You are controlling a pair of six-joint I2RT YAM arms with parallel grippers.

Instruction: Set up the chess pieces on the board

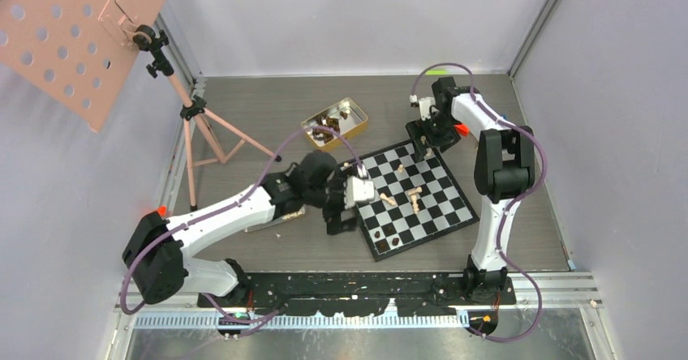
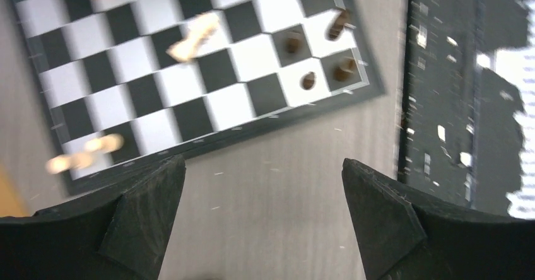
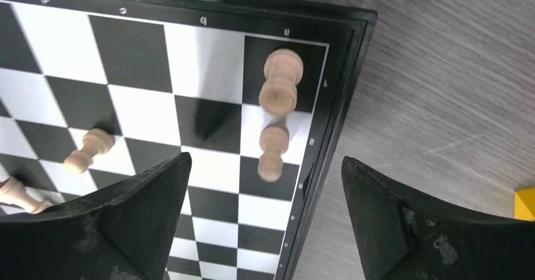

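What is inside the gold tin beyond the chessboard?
The gold tin holds a loose heap of chess pieces, mostly dark brown. They are too small in the top view to count or identify, and whatever lies under the heap is covered.

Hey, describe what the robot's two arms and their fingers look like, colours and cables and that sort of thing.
The left arm and the right arm both have white links joined by bulky black joints. A thin purple cable loops along each arm. The fingers are matte black, blunt wedges, with pale scuff marks on the right pair.
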